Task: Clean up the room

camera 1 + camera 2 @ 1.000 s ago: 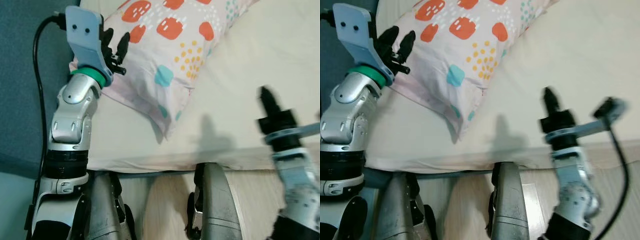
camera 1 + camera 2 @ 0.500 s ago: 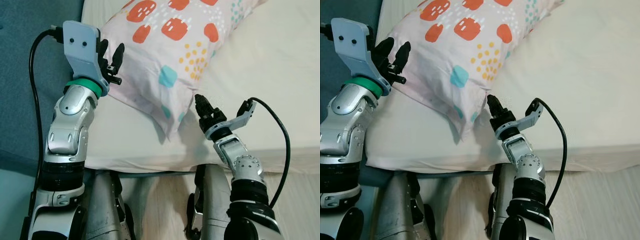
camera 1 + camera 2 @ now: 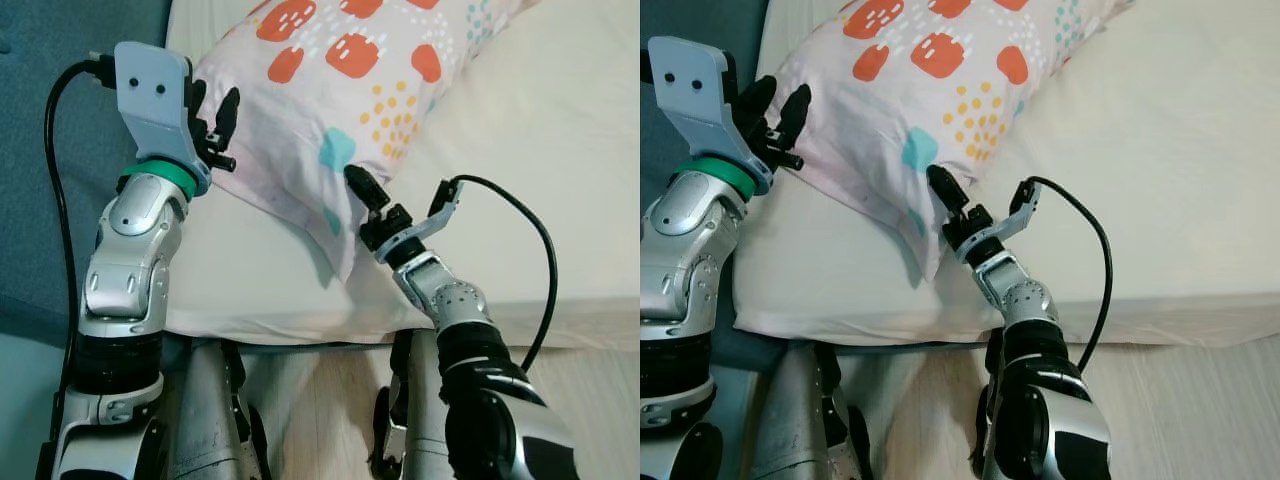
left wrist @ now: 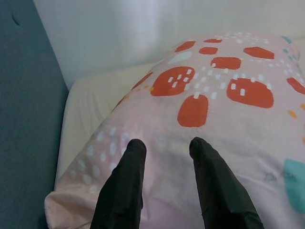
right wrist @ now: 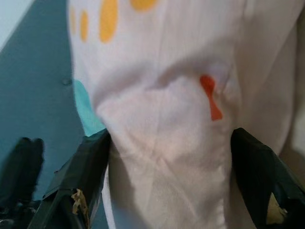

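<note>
Pale pink cotton w/ orange, yellow and teal blotches: the pillow (image 3: 340,90) lies askew near the bed's (image 3: 520,150) left edge, its low corner pointing at the front edge. The left gripper (image 3: 210,125) sits spread at the pillow's left corner, not yet closed on cloth, while the right gripper (image 5: 167,157) has its fingers wide either side of the low corner. Best, I'd say, to close both well into the fabric before lifting, not on the thin hem; the pillow's far end is cut off, and the right fingers already touch cloth.
</note>
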Controlling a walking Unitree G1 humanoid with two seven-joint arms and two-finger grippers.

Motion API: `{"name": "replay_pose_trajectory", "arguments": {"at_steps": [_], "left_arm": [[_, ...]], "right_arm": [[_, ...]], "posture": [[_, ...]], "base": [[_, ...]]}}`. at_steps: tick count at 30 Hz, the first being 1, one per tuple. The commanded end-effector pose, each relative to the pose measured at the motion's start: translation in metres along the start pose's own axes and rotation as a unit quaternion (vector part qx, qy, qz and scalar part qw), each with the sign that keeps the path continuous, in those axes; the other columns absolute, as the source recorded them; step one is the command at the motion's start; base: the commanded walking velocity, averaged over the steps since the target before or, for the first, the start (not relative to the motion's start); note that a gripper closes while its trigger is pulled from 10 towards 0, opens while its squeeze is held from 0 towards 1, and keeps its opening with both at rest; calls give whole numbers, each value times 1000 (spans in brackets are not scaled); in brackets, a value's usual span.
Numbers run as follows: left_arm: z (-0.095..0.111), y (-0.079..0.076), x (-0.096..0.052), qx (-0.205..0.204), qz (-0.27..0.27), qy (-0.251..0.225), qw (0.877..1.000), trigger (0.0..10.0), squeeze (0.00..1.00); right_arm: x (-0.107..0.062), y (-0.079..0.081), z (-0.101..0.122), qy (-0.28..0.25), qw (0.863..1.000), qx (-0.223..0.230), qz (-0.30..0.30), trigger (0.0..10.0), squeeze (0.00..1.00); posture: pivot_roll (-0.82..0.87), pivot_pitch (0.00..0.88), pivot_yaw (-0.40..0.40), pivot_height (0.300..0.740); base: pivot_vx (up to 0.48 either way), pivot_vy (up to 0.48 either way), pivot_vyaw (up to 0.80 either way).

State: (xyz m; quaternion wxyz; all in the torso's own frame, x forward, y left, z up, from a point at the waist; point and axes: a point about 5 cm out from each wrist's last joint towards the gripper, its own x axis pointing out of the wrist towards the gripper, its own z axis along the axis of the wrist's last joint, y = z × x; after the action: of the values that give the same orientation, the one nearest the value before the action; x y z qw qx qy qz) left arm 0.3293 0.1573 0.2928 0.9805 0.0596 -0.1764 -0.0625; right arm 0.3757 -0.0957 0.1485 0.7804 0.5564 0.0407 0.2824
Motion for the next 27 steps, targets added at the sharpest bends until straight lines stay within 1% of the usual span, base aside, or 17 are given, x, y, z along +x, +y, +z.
{"name": "replay_pose_trajectory", "arguments": {"at_steps": [1, 2, 3, 4, 5, 6, 7, 9, 10, 12, 13, 15, 18, 19, 21, 22, 27], "left_arm": [[-2, 1, -4, 6, 4, 6, 1000, 10000, 0], [-2, 1, -4, 6, 4, 6, 1000, 10000, 0], [-2, 1, -4, 6, 4, 7, 1000, 10000, 0], [-1, 1, -5, 7, 3, 9, 1000, 10000, 0], [-1, 1, -5, 7, 3, 9, 1000, 10000, 0], [-1, 1, -6, 9, 4, 11, 1000, 10000, 0], [-1, 1, -6, 9, 4, 11, 1000, 10000, 0], [0, 2, -7, 11, 6, 14, 1000, 10000, 0], [0, 2, -7, 11, 6, 14, 1000, 10000, 0], [1, 3, -8, 11, 10, 15, 1000, 10000, 0], [1, 3, -8, 11, 10, 15, 1000, 10000, 0], [1, 5, -10, 11, 14, 17, 1000, 10000, 0], [1, 5, -10, 11, 15, 18, 1000, 10000, 0], [1, 5, -10, 10, 15, 19, 1000, 10000, 0], [1, 5, -10, 10, 15, 19, 1000, 10000, 0], [0, 4, -10, 9, 15, 19, 1000, 10000, 0], [1, 2, -8, 7, 13, 20, 1000, 10000, 0]], "right_arm": [[-3, -7, -8, 12, 1000, 4, -21, 10000, 1000], [-3, -7, -8, 12, 1000, 4, -21, 10000, 1000], [-1, -10, -6, 6, 999, 2, -42, 10000, 0], [7, -6, 2, -11, 998, -2, -58, 10000, 0], [7, -6, 2, -11, 998, -2, -58, 10000, 0], [16, 1, 12, -30, 997, -7, -69, 10000, 0], [16, 1, 12, -30, 997, -7, -69, 10000, 0], [32, 21, 33, -58, 996, -23, -69, 10000, 0], [32, 21, 33, -58, 996, -23, -69, 10000, 0], [39, 35, 47, -67, 995, -42, -58, 10000, 0], [39, 35, 47, -67, 995, -42, -58, 10000, 0], [41, 43, 64, -80, 993, -59, -60, 10000, 0], [41, 44, 68, -85, 992, -64, -65, 10000, 0], [38, 42, 72, -91, 991, -66, -76, 3216, 0], [38, 42, 72, -91, 991, -66, -76, 3216, 0], [37, 40, 74, -94, 990, -67, -83, 0, 0], [33, 33, 74, -100, 988, -69, -98, 0, 0]], "posture": [[91, 310, 78, 545], [91, 310, 78, 545], [101, 319, 82, 545], [118, 325, 90, 545], [118, 325, 90, 545], [127, 327, 93, 545], [127, 327, 93, 545], [133, 327, 93, 545], [133, 327, 93, 545], [140, 328, 90, 545], [140, 328, 90, 545], [135, 330, 85, 545], [133, 330, 85, 545], [129, 330, 86, 545], [129, 330, 86, 545], [129, 330, 86, 545], [126, 329, 101, 545]], "base": [[0, 0, 0], [0, 0, 0], [0, 0, 0], [0, 0, 0], [0, 0, 0], [0, 0, 0], [0, 0, 0], [0, 0, 0], [0, 0, 0], [0, 0, 0], [0, 0, 0], [0, 0, 0], [0, 0, 0], [0, 0, 0], [0, 0, 0], [0, 0, 0], [0, 0, 0]]}}
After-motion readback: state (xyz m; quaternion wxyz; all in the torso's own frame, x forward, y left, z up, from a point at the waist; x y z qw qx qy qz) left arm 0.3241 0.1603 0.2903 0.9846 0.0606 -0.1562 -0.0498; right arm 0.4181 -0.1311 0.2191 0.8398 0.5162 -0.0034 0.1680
